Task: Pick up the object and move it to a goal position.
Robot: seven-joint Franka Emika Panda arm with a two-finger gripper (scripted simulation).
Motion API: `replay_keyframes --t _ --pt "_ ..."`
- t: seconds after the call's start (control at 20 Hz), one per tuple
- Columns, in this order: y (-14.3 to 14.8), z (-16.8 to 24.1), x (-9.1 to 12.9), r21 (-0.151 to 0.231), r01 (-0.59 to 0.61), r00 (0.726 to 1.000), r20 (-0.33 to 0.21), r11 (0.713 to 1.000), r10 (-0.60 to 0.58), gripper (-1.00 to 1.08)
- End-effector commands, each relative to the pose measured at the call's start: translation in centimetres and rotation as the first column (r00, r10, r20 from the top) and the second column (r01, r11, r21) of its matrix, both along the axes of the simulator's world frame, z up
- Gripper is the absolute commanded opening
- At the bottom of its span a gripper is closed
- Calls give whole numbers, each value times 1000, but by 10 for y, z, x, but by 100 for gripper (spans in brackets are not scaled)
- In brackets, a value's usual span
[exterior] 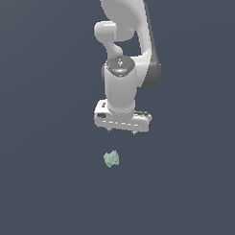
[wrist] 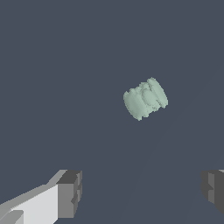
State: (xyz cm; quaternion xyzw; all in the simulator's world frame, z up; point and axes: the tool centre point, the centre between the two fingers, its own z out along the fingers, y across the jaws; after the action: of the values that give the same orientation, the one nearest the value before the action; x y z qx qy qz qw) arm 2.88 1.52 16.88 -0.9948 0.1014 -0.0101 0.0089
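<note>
The object (exterior: 111,159) is a tiny pale mint-green lumpy chunk lying on the dark grey floor. It sits a little below my white gripper (exterior: 122,131) in the exterior view, and slightly toward that view's left. In the wrist view the object (wrist: 145,99) shows as a ridged barrel-like lump, well apart from both fingers. My gripper (wrist: 142,192) is open, its grey fingertips (wrist: 70,194) spread wide with nothing between them.
The white arm (exterior: 129,52) rises behind the gripper toward the top of the exterior view. A plain dark grey surface (exterior: 45,189) lies all around the object.
</note>
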Motion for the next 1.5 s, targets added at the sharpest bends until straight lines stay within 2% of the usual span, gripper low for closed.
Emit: replay_keyframes --t 0.0,0.3,0.65,0.95,1.45 --pt "-3 -5 5 3 73 997 -4 997 -73 100" --pt "-12 -17 17 6 254 967 -13 967 -254 100" --pt "-22 -32 30 4 451 892 -22 892 -451 100" --pt "-31 -45 40 -1 603 798 -27 798 -603 100" --pt "-43 -65 55 -11 793 609 -26 609 -793 100"
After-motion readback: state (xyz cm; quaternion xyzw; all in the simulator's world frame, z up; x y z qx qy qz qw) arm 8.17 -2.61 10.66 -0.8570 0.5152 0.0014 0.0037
